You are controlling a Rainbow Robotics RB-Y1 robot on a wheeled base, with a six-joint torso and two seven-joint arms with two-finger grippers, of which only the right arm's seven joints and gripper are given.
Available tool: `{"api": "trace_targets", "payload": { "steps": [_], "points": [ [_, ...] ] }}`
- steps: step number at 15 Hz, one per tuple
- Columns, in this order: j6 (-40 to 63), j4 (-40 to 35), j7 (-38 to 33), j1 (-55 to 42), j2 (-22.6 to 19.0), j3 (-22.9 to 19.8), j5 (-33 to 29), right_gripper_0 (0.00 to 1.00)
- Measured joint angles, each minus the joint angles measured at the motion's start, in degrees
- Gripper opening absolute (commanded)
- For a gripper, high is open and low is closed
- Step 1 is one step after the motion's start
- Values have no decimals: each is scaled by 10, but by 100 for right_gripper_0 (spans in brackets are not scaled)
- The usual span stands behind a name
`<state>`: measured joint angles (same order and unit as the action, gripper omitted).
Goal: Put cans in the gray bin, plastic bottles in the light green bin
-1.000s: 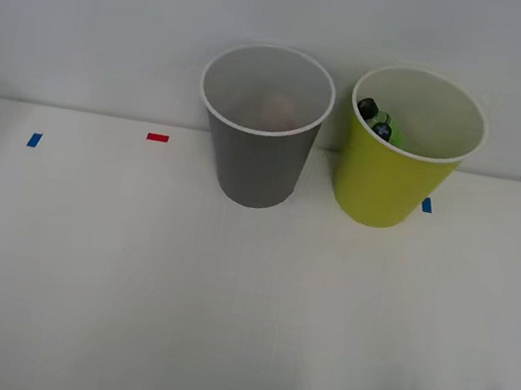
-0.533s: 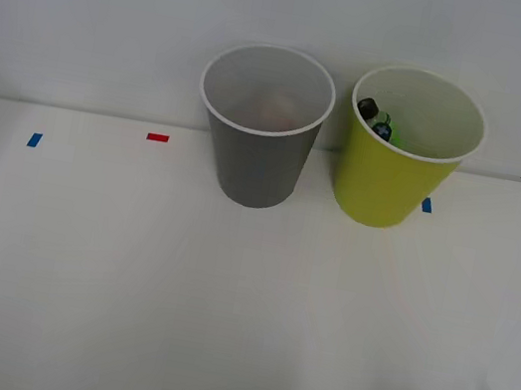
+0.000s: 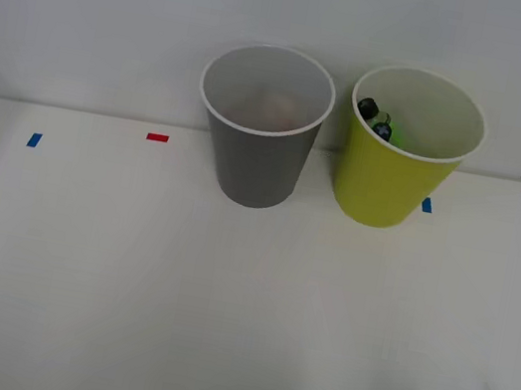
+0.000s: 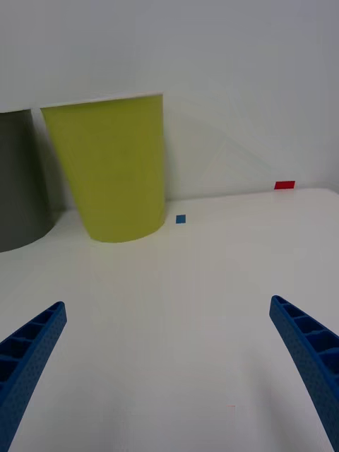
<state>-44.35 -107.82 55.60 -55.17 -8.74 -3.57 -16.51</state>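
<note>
Right gripper [image 4: 169,367] spread wide, holding nothing, low over the white table [image 3: 126,272], well short of the bins. Ahead, lime bin [image 3: 398,169], tapered, white-rimmed, upright at the table's far edge, holding a green bottle [image 3: 378,121] with black cap. Just beside it, gray bin [image 3: 258,154], same shape, pale inside.

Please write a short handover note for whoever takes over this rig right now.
Right gripper: open, holding nothing, low over the table's near right corner, facing the bins.
Gray bin and light green bin stand upright side by side at the table's far edge.
Done: a plastic bottle with a black cap lies inside the light green bin.
Something pale sits deep in the gray bin; I cannot tell what.
Left: no loose cans or bottles on the table.
</note>
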Motion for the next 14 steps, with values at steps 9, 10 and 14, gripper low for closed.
{"api": "trace_targets", "payload": {
  "steps": [9,10,14],
  "points": [
    [-26,0,-61,-16,-9,-19,-20,100],
    [-26,0,-59,-16,-9,-20,-20,100],
    [-29,0,-51,-16,-9,-20,-21,100]
  ]
}}
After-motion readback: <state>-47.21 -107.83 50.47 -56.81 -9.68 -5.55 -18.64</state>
